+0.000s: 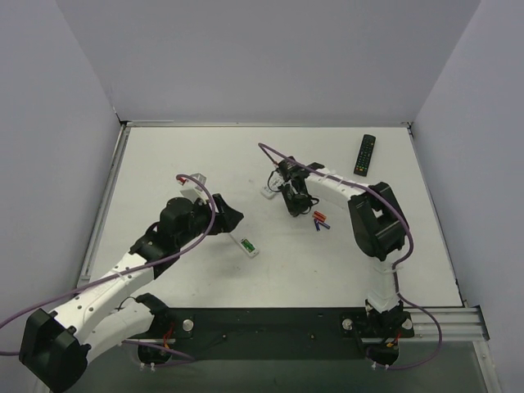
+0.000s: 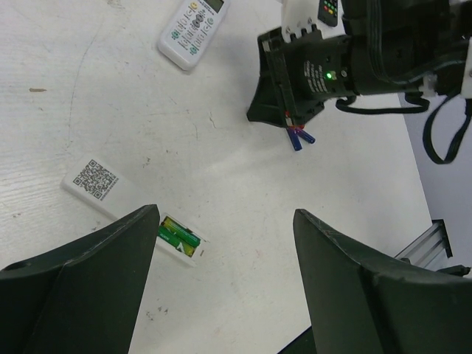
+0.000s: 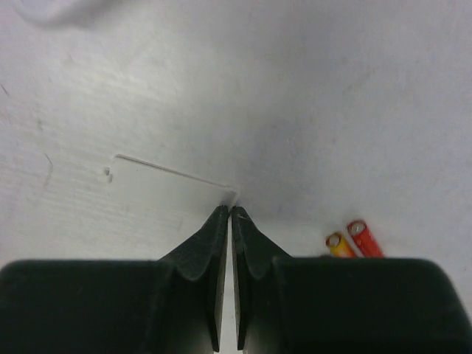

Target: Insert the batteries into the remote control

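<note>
- Left wrist cam: left pincer [image 2: 225, 217] is hanging wide open above the surface [image 2: 243, 192], with nothing sitting between its fingers.
- Remote control [image 2: 99, 184] is lying flat beside that pincer's left-hand finger as the cam sees it. QR sticker is facing up, and one end is running under the fingertip.
- Batteries [image 2: 177, 234]: two green cells are sitting side by side in the open bay at the remote end nearest that fingertip, just at the edge of the pincer's gap.
- Right pincer [image 3: 227, 214] is sitting closed, jaws almost touching, tips down at the surface.
- Its tips are meeting the corner of a thin white plate [image 3: 169, 188] lying flat ahead of it. Cannot tell whether it is actually pinching the plate.
- Red and blue cells [image 2: 299, 136] are lying loose right beside the right pincer, apart from the remote control.
- Wider white remote [image 2: 193, 29] is lying well ahead of the left pincer.
- Black remote [image 1: 365, 154] is lying well beyond the right pincer, toward the far right corner.
</note>
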